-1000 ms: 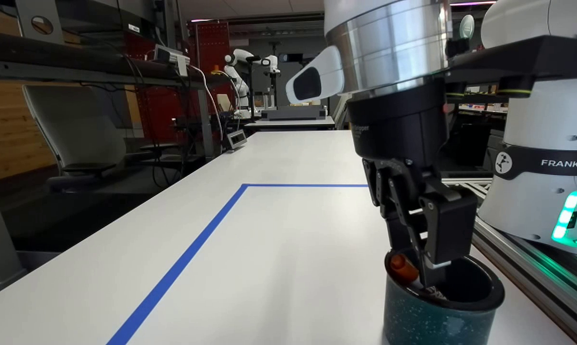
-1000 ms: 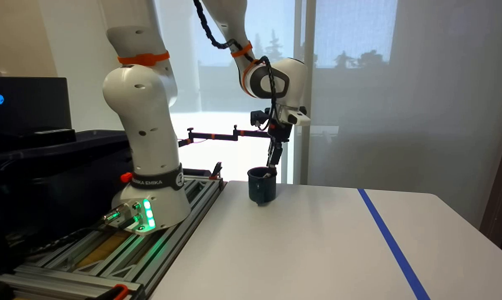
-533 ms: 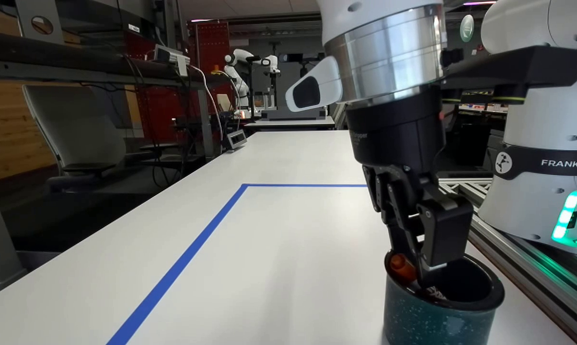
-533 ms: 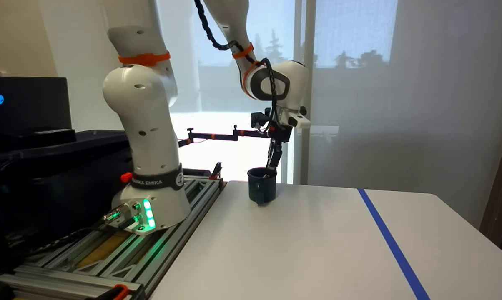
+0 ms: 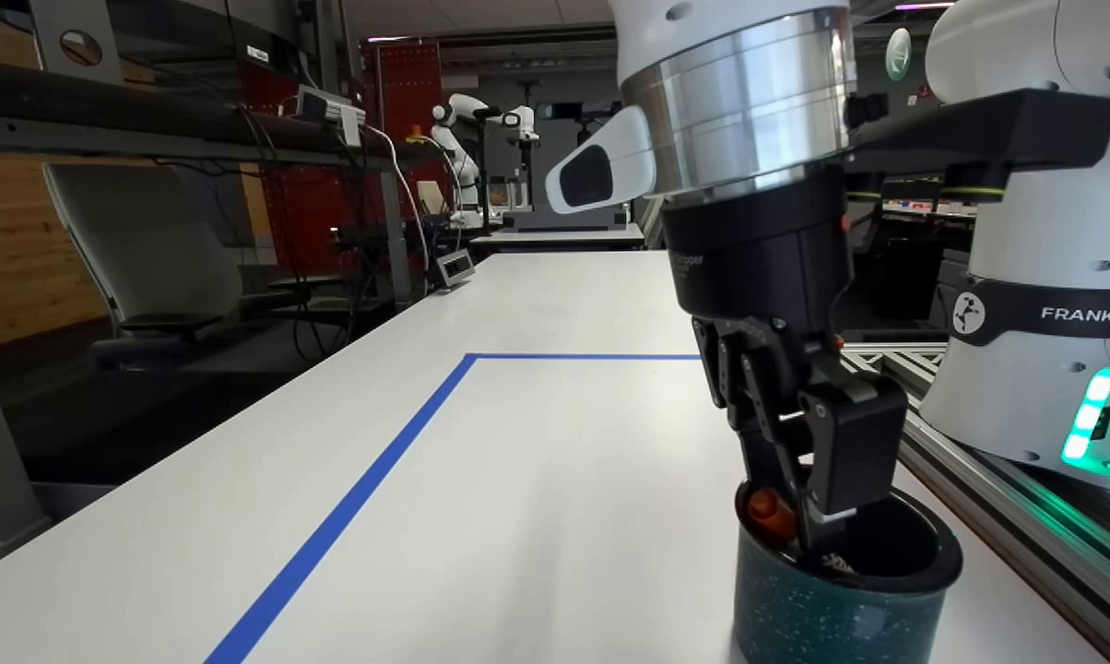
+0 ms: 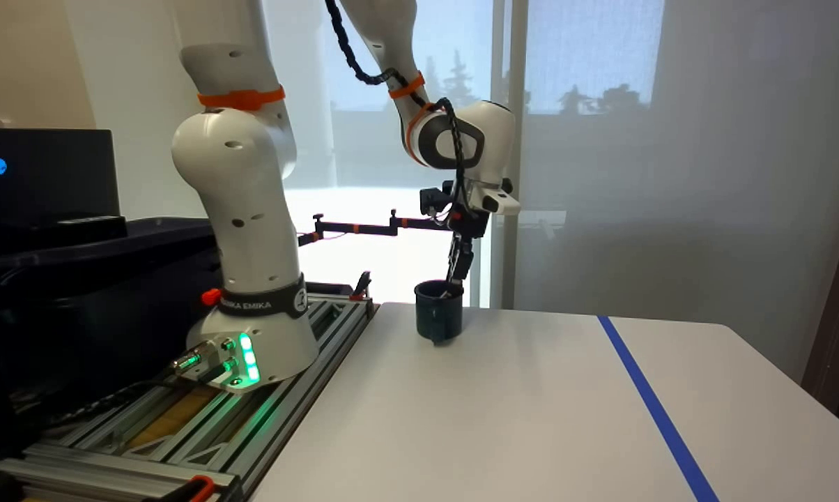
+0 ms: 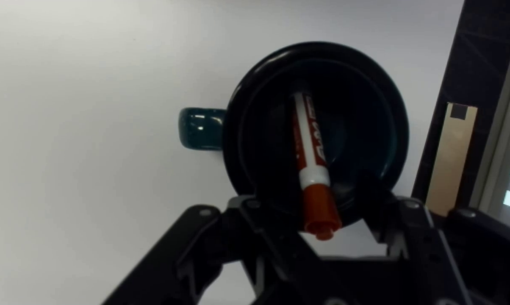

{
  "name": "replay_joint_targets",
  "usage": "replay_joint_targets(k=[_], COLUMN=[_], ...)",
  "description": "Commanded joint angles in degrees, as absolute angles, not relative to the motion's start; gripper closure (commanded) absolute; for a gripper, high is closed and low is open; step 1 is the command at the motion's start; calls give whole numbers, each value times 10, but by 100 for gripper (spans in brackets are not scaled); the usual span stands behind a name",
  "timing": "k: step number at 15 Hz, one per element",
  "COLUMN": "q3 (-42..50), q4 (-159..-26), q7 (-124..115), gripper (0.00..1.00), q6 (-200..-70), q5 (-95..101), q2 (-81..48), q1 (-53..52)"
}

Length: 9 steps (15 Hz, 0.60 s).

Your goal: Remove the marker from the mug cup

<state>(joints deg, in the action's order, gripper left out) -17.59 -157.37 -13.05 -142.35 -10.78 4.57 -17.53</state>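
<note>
Marker (image 7: pixel 309 135) leans inside mug cup (image 5: pixel 841 618), cap (image 7: pixel 320 207) near rim (image 7: pixel 233 140); tool (image 7: pixel 318 186) parted around it, gap showing, gripping nothing.

In the wrist view the black gripper (image 7: pixel 325 207) has its 2 fingers (image 7: pixel 381 212) parted, a gap between them. In both exterior views it points down at a slight tilt. Just above the fingers sits the gripper body (image 5: pixel 758 249); over that come the silver collar (image 5: pixel 749 101) and the white wrist (image 6: pixel 495 136). A dark camera (image 5: pixel 997 129) juts out beside the collar. The forearm (image 6: pixel 381 31) slopes toward the tool from above. The base (image 6: pixel 266 345), its light strip (image 6: pixel 249 357) green, stands well apart from the gripper.
</note>
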Motion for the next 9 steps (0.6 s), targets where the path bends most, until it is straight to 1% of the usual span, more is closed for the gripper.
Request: replay_joint_targets(k=[1,2,3,4,5,6,7,8,9], q3=[-174,-174,-174,-174,-174,-175,-175,-175,-175], q4=[-1573,-1573,-1573,-1573,-1573,-1574,-1574,-1574,-1574], q7=[-111,-111,-109,-108,-106,-104,-104,-102,-100], gripper=[53,59,57,63,65,65,72,68,69], q6=[-1439,-1440,-1440,-1440,-1441,-1443,-1444,-1447,-1450], q5=[-123,-123,-123,-123,-126,-127,-127,-128,-130], q2=[34,34,34,34,32,29,26,23,20], q1=[-178,-178,-178,-179,-179,-179,-179,-179,-179])
